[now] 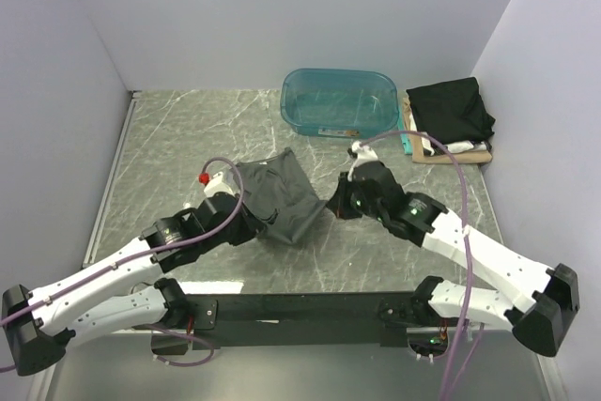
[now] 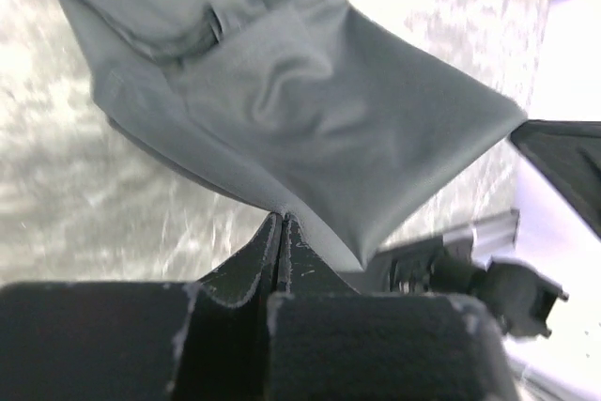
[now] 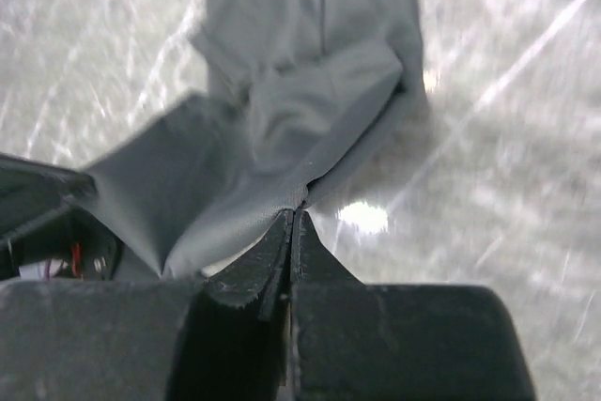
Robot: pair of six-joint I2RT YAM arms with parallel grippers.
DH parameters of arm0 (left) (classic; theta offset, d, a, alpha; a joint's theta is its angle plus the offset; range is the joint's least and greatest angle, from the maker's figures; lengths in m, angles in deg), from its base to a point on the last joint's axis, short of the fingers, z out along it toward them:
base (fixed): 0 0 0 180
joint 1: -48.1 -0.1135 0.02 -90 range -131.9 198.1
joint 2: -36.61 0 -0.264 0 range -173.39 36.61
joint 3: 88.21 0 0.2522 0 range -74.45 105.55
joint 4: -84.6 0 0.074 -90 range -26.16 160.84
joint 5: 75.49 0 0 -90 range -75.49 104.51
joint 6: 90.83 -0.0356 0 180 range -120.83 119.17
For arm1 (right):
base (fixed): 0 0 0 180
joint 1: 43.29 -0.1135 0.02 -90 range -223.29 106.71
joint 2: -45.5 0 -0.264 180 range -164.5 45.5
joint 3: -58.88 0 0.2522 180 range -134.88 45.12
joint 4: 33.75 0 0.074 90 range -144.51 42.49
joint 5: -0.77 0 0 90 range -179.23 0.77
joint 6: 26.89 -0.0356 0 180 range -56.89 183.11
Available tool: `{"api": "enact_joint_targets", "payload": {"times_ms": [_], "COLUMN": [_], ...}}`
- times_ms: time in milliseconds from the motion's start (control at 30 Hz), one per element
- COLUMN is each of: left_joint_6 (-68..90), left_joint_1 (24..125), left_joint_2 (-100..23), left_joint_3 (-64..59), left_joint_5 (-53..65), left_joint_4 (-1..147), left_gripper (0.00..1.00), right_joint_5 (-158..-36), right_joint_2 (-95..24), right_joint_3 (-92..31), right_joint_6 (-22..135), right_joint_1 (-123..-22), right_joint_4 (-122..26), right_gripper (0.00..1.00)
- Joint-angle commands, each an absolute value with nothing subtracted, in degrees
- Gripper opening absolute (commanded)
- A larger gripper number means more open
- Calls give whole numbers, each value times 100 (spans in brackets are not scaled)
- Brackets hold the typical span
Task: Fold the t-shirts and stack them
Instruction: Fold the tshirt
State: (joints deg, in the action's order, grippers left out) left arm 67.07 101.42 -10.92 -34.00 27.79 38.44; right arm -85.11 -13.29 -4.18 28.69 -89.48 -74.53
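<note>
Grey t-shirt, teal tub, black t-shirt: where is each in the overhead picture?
grey t-shirt (image 1: pixel 282 199): top view, middle of the cloth.
teal tub (image 1: pixel 285 100): top view, left rim.
black t-shirt (image 1: pixel 451 110): top view, top of the folded pile.

I read the tabletop (image 1: pixel 169 138) as grey stone-patterned, with pale marble veining. Plain pale walls (image 1: pixel 282 16) enclose it at left, far and right. A translucent teal tub (image 1: pixel 338 123) stands upright near the far wall, right of centre, opening upward.

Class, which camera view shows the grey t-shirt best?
The top view: the grey t-shirt shows almost whole, held between the left hand and right hand. Each wrist view shows only nearby cloth, pinched.
</note>
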Motion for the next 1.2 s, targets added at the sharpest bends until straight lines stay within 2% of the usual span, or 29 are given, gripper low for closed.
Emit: {"api": "enact_joint_targets", "payload": {"times_ms": [0, 100, 367, 533, 567, 600, 667, 733, 767, 800, 933, 1167], "left_joint_6": [6518, 6466, 5982, 5780, 5736, 5710, 5692, 5735, 5744, 5762, 5806, 5850], "left_joint_1": [10101, 9856, 8572, 8422, 8413, 8413, 8405, 8396, 8387, 8387, 8378, 8378], "left_joint_2": [-1313, -1410, -1604, -1920, -1964, -2034, -2070, -2079, -2070, -2035, -1921, -1815], "left_joint_3": [-2971, -2874, -2760, -2664, -2663, -2672, -2707, -2725, -2742, -2760, -2900, -2892], "left_joint_5": [3585, 3701, 3131, 2901, 2832, 2805, 2743, 2760, 2769, 2778, 2691, 2831], "left_joint_4": [3964, 4104, 4570, 4606, 4614, 4615, 4632, 4597, 4571, 4571, 4658, 4456], "left_gripper": [1, 1, 1, 1, 1, 1, 1, 1, 1, 1, 1, 1], "right_joint_5": [-8166, -8465, -8571, -9246, -9430, -9754, -10003, -10178, -10232, -10310, -10487, -10697], "right_joint_2": [-1611, -1953, -2841, -2913, -2860, -2746, -2605, -2386, -2333, -2263, -2332, -2596], "right_joint_3": [-1016, -1385, -2334, -1985, -1705, -1554, -1108, -729, -614, -508, -147, -103], "right_joint_6": [3296, 3428, 3778, 4367, 4577, 4701, 4956, 5123, 5307, 5413, 5678, 5757], "right_joint_1": [-8759, -8557, -8205, -8205, -8205, -8213, -8231, -8231, -8240, -8240, -8240, -8240], "right_joint_4": [-7195, -7027, -7159, -7169, -7133, -7107, -6940, -6782, -6746, -6702, -6448, -6263], "right_gripper": [0, 0, 0, 0, 3, 12, 19, 32, 44, 48, 53, 52]}}
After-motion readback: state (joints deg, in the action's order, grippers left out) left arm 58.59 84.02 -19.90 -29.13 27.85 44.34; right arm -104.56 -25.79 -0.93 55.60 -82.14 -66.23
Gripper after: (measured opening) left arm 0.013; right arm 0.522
